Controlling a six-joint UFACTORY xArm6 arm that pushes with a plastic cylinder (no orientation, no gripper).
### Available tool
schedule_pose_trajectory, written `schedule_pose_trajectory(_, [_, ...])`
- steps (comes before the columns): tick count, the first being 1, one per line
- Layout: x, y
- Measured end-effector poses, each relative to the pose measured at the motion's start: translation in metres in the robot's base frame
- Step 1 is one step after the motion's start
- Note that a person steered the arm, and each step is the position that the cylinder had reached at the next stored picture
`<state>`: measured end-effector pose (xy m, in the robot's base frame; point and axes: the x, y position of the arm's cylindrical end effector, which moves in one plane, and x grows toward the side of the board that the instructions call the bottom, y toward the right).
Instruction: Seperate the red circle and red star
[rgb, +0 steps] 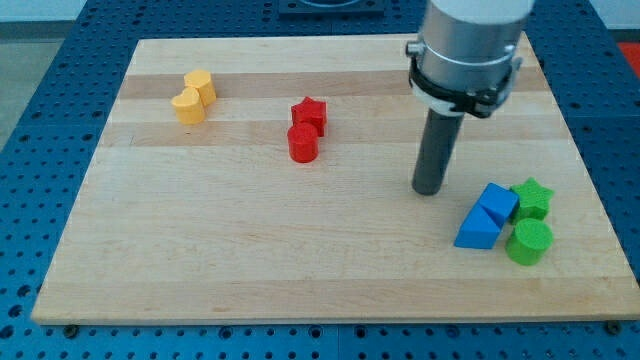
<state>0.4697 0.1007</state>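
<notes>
The red star (310, 113) and the red circle (303, 143) sit touching each other above the middle of the wooden board (250, 250), the star at the top, the circle just below it. My tip (429, 190) rests on the board well to the right of them and a little lower, apart from both. It stands just up and left of the blue and green blocks.
A yellow hexagon (201, 86) and a yellow heart-like block (187, 105) touch at the view's upper left. At the lower right a blue cube (497, 202), a blue triangle (477, 229), a green star (532, 197) and a green circle (529, 242) cluster together.
</notes>
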Motion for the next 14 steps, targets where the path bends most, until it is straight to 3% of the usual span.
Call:
schedule_pose_trajectory(4, [-0.001, -0.004])
schedule_pose_trajectory(9, [0.025, -0.172])
schedule_pose_trajectory(10, [0.004, -0.197])
schedule_pose_trajectory(11, [-0.058, -0.198])
schedule_pose_trajectory(14, [-0.088, -0.184])
